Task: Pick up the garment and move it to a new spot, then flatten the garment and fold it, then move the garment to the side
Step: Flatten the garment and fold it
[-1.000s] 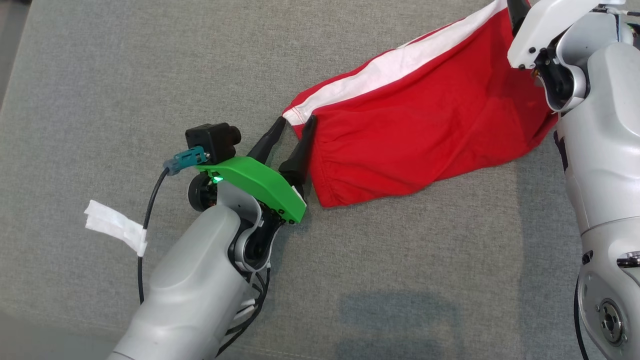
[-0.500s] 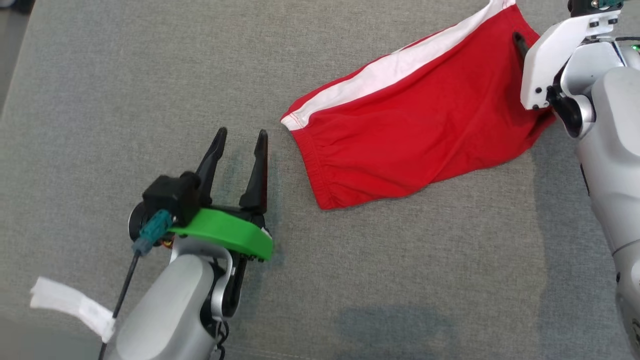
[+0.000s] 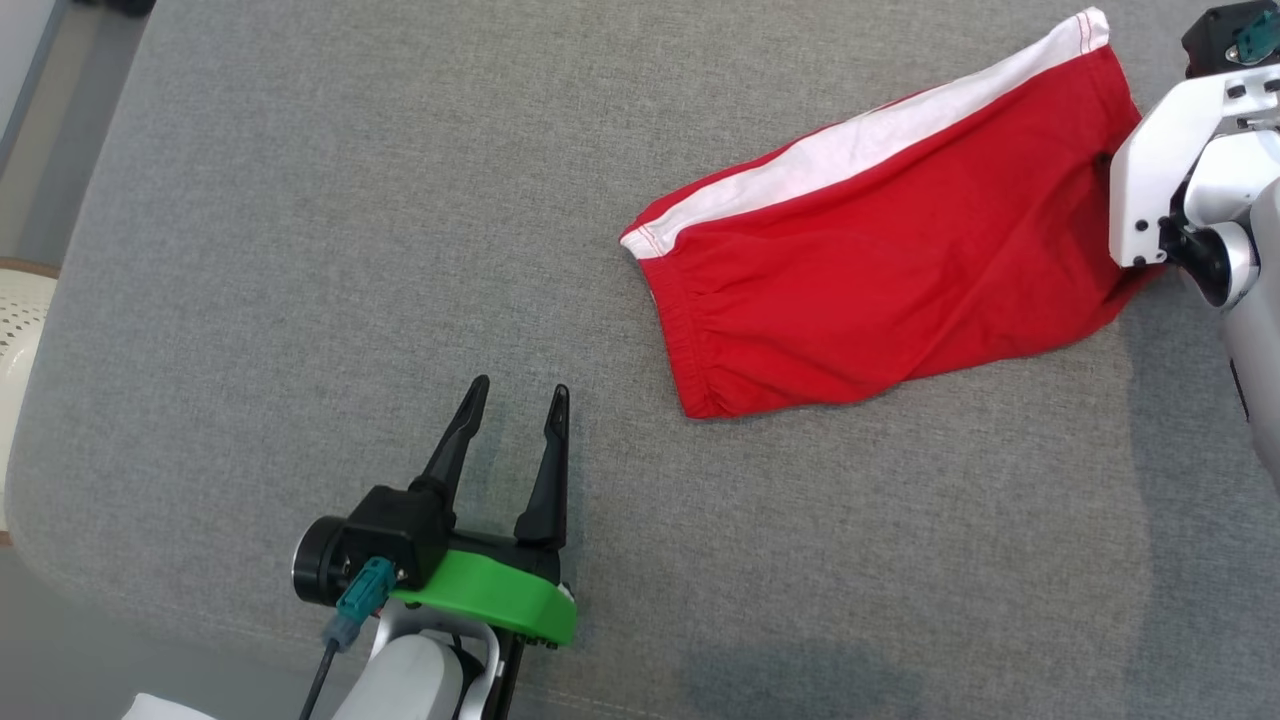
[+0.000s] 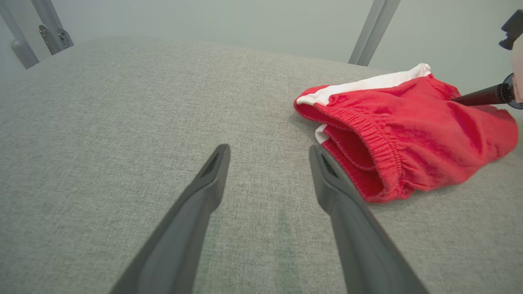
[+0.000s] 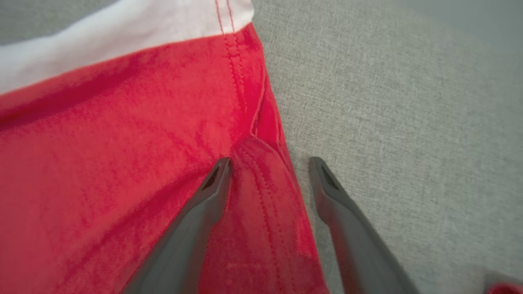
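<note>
The garment [image 3: 880, 270] is a pair of red shorts with a white side stripe, lying folded flat on the grey surface at the upper right of the head view. My left gripper [image 3: 520, 390] stands open near the front edge, well clear of the elastic waistband [image 4: 367, 134], with bare cloth surface between its fingers [image 4: 269, 150]. My right gripper [image 5: 270, 163] is open at the garment's far right end. One finger presses on the red cloth and the other is over the grey surface, straddling the stitched hem [image 5: 261, 122]. Its white bracket [image 3: 1150, 170] hides the fingers in the head view.
The grey upholstered surface [image 3: 350, 200] runs wide to the left and front of the garment. A white perforated object [image 3: 20, 330] sits past its left edge. Grey metal posts [image 4: 374, 32] stand behind the surface in the left wrist view.
My left gripper has drawn back from the waistband corner toward the front edge, still open. My right arm has pulled back to the right. The head view has shifted too.
</note>
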